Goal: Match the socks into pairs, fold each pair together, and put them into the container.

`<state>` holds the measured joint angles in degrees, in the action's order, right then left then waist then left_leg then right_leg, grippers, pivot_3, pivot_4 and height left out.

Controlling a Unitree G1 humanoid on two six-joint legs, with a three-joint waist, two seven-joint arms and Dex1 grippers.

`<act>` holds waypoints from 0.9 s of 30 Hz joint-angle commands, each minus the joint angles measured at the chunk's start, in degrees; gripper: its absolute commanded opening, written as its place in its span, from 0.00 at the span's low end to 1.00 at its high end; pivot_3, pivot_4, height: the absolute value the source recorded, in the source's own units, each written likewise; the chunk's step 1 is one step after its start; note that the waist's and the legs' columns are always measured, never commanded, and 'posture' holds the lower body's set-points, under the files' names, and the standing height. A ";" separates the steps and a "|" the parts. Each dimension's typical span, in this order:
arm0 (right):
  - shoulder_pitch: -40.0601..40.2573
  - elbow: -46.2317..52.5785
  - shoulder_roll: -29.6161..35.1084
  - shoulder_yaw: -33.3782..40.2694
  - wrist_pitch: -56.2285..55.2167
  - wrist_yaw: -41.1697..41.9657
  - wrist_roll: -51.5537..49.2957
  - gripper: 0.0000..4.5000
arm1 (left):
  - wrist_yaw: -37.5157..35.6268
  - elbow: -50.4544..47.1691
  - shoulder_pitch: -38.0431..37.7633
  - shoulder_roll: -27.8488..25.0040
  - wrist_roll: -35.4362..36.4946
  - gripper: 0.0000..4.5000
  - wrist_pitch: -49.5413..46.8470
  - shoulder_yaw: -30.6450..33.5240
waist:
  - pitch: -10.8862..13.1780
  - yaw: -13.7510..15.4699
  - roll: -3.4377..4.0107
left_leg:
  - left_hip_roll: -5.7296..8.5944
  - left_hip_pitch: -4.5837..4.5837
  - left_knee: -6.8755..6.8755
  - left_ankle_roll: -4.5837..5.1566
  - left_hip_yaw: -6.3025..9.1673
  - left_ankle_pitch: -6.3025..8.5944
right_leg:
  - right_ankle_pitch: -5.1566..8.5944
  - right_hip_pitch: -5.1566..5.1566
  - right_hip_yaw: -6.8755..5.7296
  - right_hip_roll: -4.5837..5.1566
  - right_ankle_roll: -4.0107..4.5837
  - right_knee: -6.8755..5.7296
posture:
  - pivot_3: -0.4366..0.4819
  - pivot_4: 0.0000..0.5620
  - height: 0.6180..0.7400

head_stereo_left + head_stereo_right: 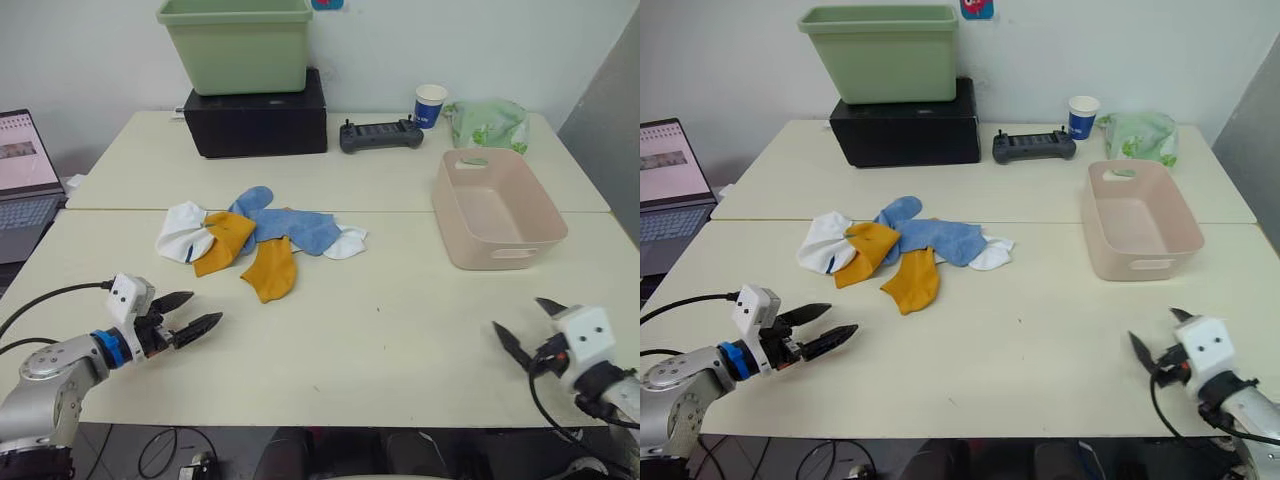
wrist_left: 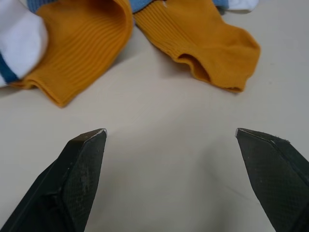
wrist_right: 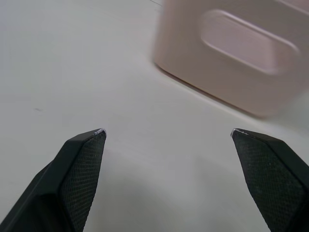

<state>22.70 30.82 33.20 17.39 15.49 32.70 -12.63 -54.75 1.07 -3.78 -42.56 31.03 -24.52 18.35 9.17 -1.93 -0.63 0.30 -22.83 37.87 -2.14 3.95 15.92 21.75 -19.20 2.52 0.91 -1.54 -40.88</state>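
The left gripper [image 1: 188, 314] is hovering low over the near left part of the desk [image 1: 400, 340], its two black fingers spread wide and holding nothing. It is pointing toward the sock pile, and in the left wrist view the two mustard-orange socks [image 2: 145, 43] are lying just beyond its fingertips, so a mustard pair looks like the likeliest first pick. The right gripper [image 1: 528, 325] is waiting over the near right edge of the desk, also spread wide and empty, aimed toward the near wall of the pale pink tub [image 1: 497, 208], which suits it for the drop-off.

The socks are sitting in one loose heap near the middle of the desk, well apart from both grippers. One mustard sock [image 1: 270, 268] is lying at the near edge of the pile, mostly free; the other [image 1: 222, 241] is overlapping a white sock [image 1: 184, 232]. The light blue socks [image 1: 285, 226] are draped across the middle, partly covering a second white sock [image 1: 347, 243], so sorting will mean peeling layers apart. No pair is matched or folded yet, and the tub is standing empty to the right of the pile.

Along the far side are standing a green bin [image 1: 238, 42] on a black box [image 1: 258, 122], a black controller [image 1: 380, 134], a blue paper cup [image 1: 430, 105] and a pale green bag [image 1: 489, 123]; a laptop [image 1: 24, 180] is sitting at the left. None of them is blocking the path between pile and tub.
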 commanded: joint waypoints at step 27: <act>-15.95 17.77 6.08 -12.15 17.21 1.01 -6.77 1.00 | 23.13 -3.46 17.26 22.20 -0.38 0.38 -12.27 -8.87 | 0.00 0.95 -0.18 | 0.11 -0.11 0.13 -0.03 0.17 -0.02 | 0.00 0.15 -0.16 0.02 0.00 0.26 | 0.48 0.27 0.88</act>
<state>6.42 45.96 39.46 4.23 32.93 34.41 -19.19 -31.67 -1.77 12.15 -20.00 30.32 -37.21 8.96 9.17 -0.97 -0.81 0.41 -22.94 37.99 -2.17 4.12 15.90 21.75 -19.05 2.34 0.92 -1.54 -40.62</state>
